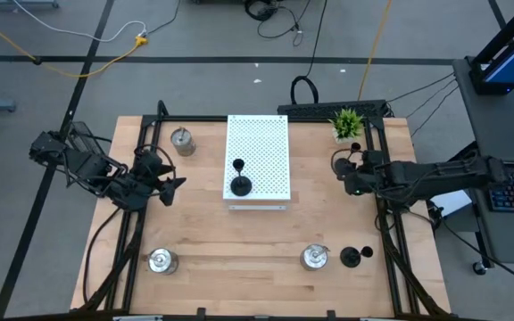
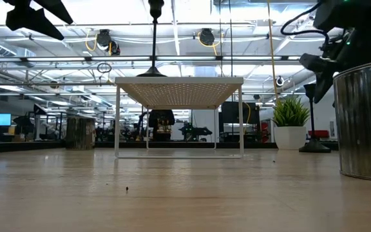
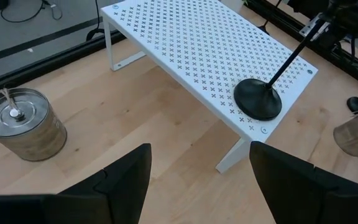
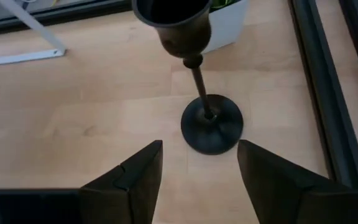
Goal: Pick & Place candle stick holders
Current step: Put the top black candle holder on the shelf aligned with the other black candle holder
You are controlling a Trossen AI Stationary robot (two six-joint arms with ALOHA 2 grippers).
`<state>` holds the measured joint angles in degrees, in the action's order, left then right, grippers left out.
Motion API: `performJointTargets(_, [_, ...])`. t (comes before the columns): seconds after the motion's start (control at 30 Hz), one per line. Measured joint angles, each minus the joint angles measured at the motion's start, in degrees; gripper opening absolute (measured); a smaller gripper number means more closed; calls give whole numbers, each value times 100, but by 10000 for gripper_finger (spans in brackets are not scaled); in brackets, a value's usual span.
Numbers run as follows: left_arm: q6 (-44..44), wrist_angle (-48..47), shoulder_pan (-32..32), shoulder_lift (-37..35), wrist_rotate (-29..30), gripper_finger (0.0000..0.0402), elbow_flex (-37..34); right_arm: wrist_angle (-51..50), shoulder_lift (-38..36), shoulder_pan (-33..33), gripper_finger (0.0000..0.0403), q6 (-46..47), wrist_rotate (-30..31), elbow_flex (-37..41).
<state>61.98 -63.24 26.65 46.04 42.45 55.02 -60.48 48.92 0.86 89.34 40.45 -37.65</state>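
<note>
From my remote station I find the right gripper (image 4: 197, 165) above the table's right side, just short of the green potted plant (image 1: 347, 123). Its two fingers stand apart and hold nothing. A black candle stick holder (image 4: 199, 81) stands upright on the wood directly ahead of them, its round base (image 4: 211, 123) lying beyond the fingertips and clear of both. In the overhead view this holder is mostly hidden by the gripper, so I place it only by the wrist camera.

The left gripper (image 3: 197, 171) hangs over the table's left side, pointed toward the white perforated board (image 1: 257, 160). Its fingers are spread wide and empty.

A second black holder (image 1: 239, 178) stands upright on the board, near the edge facing the table front. A third black holder (image 1: 353, 257) sits at the front right of the table, just beside a silver holder (image 1: 314, 257); I cannot tell from overhead whether the two touch. Another silver holder (image 1: 161, 260) rests at the front left, well apart from the rest. The last silver holder (image 1: 182, 141) stands at the rear left, near the board's left edge and apart from it.

In the level view one silver holder (image 2: 364, 119) fills the right edge, and the board stands on its thin legs in mid-table.
</note>
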Motion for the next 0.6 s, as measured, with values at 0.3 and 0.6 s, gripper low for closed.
performJointTargets(0.3, [-140,0,0,0,-1,274,0,636,601,-487,201,-81,11,2])
performJointTargets(0.6, [-205,0,0,-3,-41,274,0,960,1216,-883,201,-195,18,2])
